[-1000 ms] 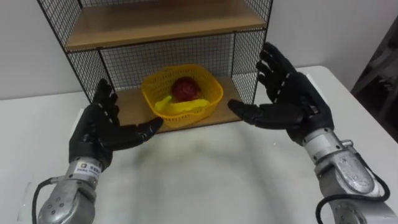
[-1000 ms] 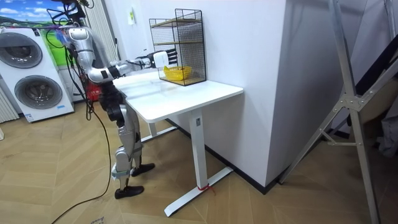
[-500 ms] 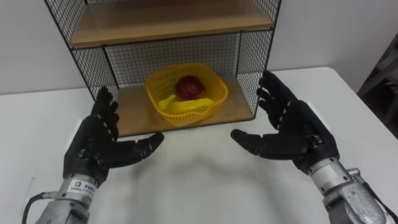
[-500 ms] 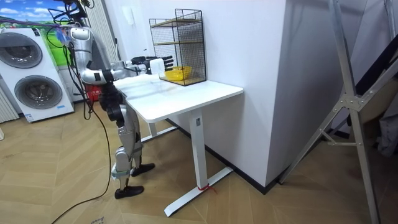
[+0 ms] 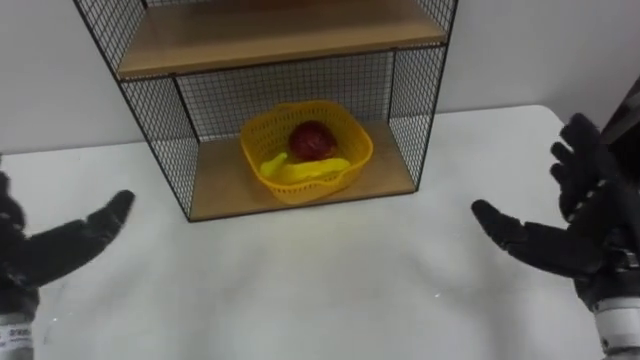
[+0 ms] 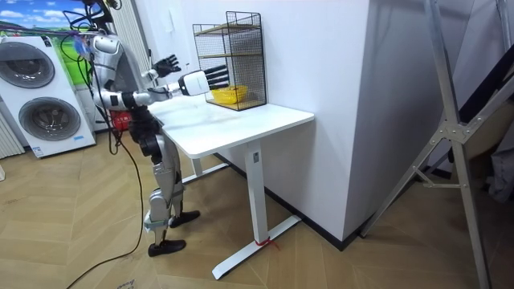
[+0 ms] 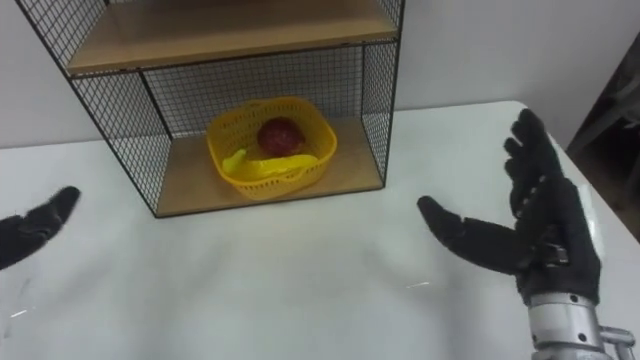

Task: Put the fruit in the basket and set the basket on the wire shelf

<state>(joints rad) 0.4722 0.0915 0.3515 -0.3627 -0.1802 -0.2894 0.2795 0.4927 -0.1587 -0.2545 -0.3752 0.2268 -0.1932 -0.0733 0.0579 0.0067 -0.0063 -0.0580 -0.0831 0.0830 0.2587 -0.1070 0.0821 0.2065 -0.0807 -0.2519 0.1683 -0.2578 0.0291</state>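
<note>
**Basket [image 5: 305,161] on the shelf's bottom board, both hands empty**

Fingers straight and spread, the left hand [image 5: 45,250] and right hand [image 5: 580,240] hover wide apart over bare white table [image 5: 300,290]. Beyond them, the yellow lattice basket holds a round red fruit [image 5: 311,139] and a banana [image 5: 300,173]. It sits on the black wire shelf [image 5: 158,130], clear of the mesh sides.

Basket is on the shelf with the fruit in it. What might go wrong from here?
The yellow basket sits near the front edge inside the wire shelf, so a nudge might tip it out. The left hand and right hand hover open, flanking the shelf front; an inward swing may strike the mesh.
</note>
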